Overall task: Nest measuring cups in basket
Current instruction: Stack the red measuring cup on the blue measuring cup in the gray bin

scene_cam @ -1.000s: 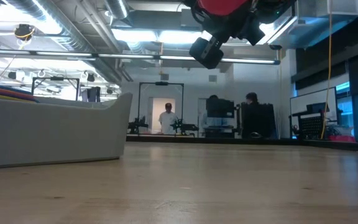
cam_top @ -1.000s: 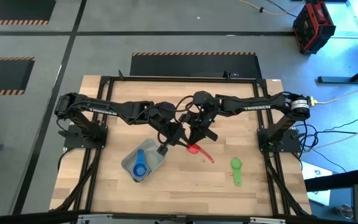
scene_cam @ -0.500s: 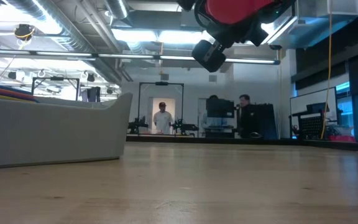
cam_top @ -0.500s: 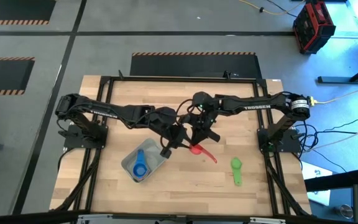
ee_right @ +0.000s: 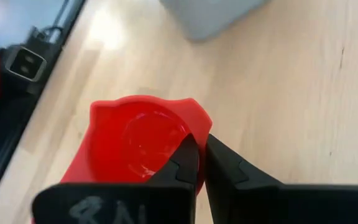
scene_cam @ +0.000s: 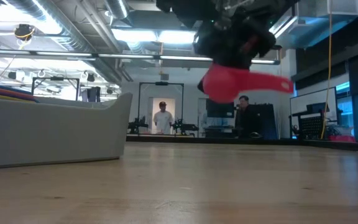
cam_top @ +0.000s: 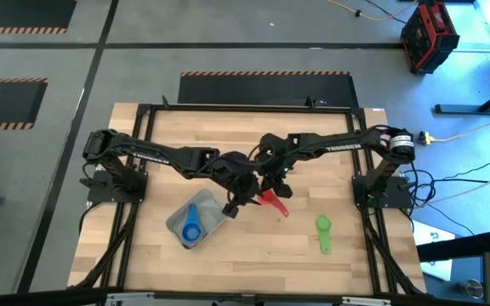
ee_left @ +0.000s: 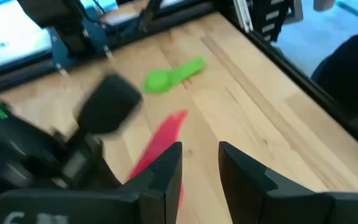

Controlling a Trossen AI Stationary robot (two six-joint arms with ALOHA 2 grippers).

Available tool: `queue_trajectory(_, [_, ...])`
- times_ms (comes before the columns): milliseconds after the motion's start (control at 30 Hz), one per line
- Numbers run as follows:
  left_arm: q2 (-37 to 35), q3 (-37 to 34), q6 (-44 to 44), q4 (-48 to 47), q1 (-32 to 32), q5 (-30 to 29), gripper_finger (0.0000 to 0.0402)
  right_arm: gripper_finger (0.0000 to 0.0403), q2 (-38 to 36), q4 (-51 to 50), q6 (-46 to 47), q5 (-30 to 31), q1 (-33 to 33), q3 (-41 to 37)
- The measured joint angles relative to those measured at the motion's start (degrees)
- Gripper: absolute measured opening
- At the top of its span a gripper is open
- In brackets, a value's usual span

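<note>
Measuring cups: one red (cam_top: 270, 202), one green (cam_top: 322, 226), one blue (cam_top: 192, 228).

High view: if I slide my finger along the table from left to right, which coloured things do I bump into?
Pale grey-blue plastic basket with the blue measuring cup inside → red plastic measuring cup pinched by the right hand → green plastic measuring cup.

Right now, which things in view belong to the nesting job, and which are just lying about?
Belongs to the job:
- red cup, pinched by the right arm's fingers
- green cup, on the table
- blue cup, in the basket

Lying about:
- red toolbox on the floor
</note>
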Motion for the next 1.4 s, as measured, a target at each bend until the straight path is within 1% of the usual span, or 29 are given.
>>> queue_trajectory(200, [0.46, 0.13, -0.29, -0.81, 0.00, 0.00, 0.0098, 0.0017, 4.87, 0.57, -0.19, 0.13, 0.18, 0.00])
queue_trajectory(433, [0.37, 0.13, -0.40, -1.13, 0.02, 0.00, 0.0098, 0.0017, 10.01, 2.65, -0.38, 6.10, 0.25, -0.02])
queue_trajectory(600, [0.37, 0.13, -0.40, -1.22, 0.04, -0.06, 0.0098, 0.0020, 11.82, 4.18, -0.12, 6.63, 0.27, -0.04])
queue_trajectory(700, [0.37, 0.13, -0.40, -1.28, 0.04, -0.07, 0.0098, 0.0034, 11.88, 4.18, -0.15, 6.21, 0.27, -0.04])
queue_trajectory(1000, [0.35, 0.13, -0.40, -1.31, 0.04, -0.07, 0.0098, 0.0112, 11.83, 4.27, -0.13, 6.02, 0.27, -0.04])
queue_trajectory(1100, [0.35, 0.13, -0.38, -1.31, 0.04, -0.23, 0.0098, 0.0119, 11.83, 4.43, 0.07, 6.04, 0.27, 0.17])
queue_trajectory(1200, [0.33, 0.13, -0.37, -1.31, 0.05, -1.58, 0.0098, 0.0120, 11.23, 1.98, -0.18, 6.02, 0.29, 1.55])
queue_trajectory(1300, [0.31, 0.15, 0.04, -1.28, 0.07, -1.42, 0.0098, 0.0121, 8.41, 1.13, -0.95, 6.02, 0.29, 1.74])
queue_trajectory(1400, [0.31, 0.15, 0.10, -1.11, 0.07, -1.21, 0.0098, 0.0121, 3.52, -1.93, -1.91, 5.99, 0.29, 1.75])
